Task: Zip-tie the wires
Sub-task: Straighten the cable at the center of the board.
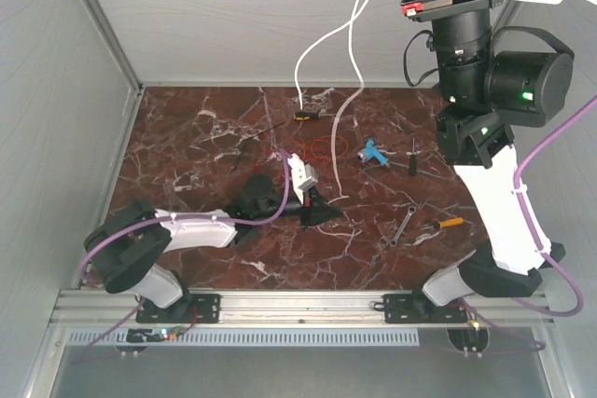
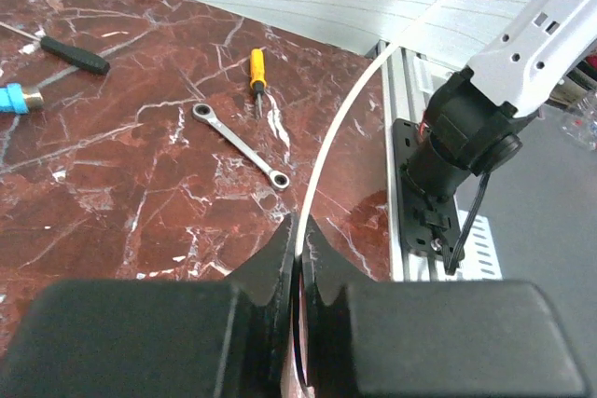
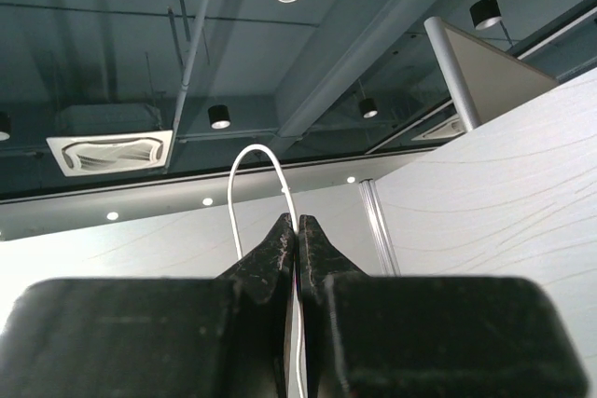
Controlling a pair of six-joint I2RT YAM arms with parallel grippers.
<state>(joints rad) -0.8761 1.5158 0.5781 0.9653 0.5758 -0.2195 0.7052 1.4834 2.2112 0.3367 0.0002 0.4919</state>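
Marble table (image 1: 187, 151): dark red with white veins, hand tools scattered over it.
Blue-handled tool (image 1: 374, 153): our landmark, lying flat toward the far side.
Wires (image 1: 333, 151): white ones drop in from overhead and run down onto the marble just left of the blue-handled tool. Hair-thin red strands (image 1: 322, 149) lie looped on the table there too.
Left gripper (image 1: 317, 214): low over the marble, nearer than the blue-handled tool and to its left. Jaws are pinched tight on a white strand (image 2: 334, 132), and the wrist view shows it slipping right between the fingertips.
Right gripper (image 3: 297, 226): lifted high, beyond and right of the blue-handled tool, aimed at the ceiling. Fingers are closed on a white strand that arches up in a loop.
Ratchet wrench (image 1: 401, 227): nearer than the blue-handled tool, slightly right.
Orange-handled screwdriver (image 1: 450, 223): nearer and further right again.
Black screwdriver (image 1: 411, 157): just right of the blue-handled tool.
Writing: any markings on the tools are too small to read.
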